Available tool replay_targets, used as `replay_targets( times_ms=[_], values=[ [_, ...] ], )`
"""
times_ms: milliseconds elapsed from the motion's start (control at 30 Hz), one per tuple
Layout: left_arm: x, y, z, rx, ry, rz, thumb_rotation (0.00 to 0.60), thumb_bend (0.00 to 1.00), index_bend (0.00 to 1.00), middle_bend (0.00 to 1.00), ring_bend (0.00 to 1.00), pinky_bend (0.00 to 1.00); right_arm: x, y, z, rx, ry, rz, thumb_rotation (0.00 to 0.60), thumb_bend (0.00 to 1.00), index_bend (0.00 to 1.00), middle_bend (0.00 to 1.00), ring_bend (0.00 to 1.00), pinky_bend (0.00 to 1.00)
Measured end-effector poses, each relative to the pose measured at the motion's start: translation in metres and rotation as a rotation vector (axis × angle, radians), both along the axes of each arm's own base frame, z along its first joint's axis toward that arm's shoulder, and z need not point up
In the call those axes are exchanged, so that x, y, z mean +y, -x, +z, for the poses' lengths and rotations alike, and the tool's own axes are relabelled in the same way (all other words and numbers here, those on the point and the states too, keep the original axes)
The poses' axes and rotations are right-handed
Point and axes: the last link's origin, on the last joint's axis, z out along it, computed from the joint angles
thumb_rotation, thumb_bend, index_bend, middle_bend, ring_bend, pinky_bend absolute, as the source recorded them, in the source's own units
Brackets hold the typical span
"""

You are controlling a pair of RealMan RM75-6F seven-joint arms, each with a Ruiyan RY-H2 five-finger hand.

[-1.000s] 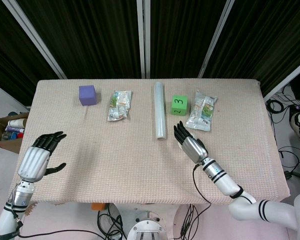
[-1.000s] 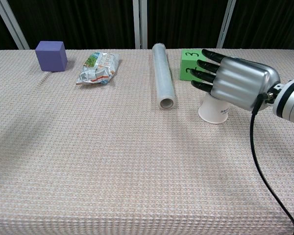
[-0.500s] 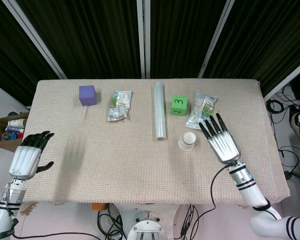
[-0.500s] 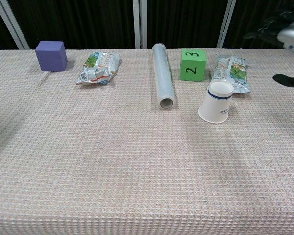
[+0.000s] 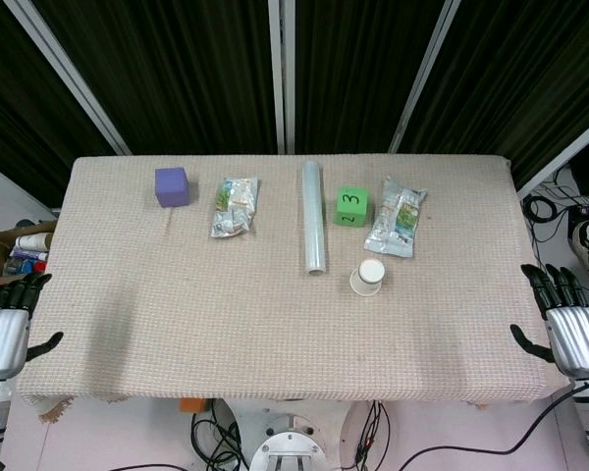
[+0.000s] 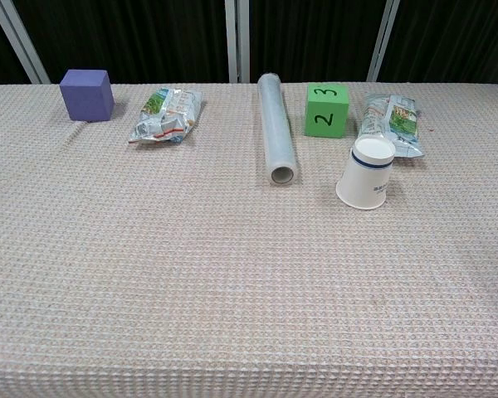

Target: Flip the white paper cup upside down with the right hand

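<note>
Right hand (image 5: 572, 332): lower right of head view, beyond the table (image 5: 177, 314) edge; fingers spread, held nothing.
Left hand (image 5: 2, 334): lower left, off the table; fingers apart, empty.
White paper cup (image 6: 366, 172): rested mouth-down right of centre, beside the film roll (image 6: 276, 127).

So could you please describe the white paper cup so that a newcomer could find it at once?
On the beige woven tablecloth, find the long clear film roll near the middle and look just right of its near end. There stands the white paper cup, upside down, wide rim on the cloth, in front of the green number cube; it is the only round white thing.
</note>
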Motion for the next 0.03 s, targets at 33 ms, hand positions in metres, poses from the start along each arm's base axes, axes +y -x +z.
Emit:
replay_targets(
  times_ms=[33],
  values=[
    [-0.0026, -0.0014, -0.0004, 0.001, 0.003, -0.003, 0.600, 0.00, 0.17, 0.17, 0.19, 0.21, 0.0021, 0.0024, 0.0005, -0.005, -0.003, -0.006, 0.600, 0.23, 0.02, 0.10, 0.00, 0.00]
  ],
)
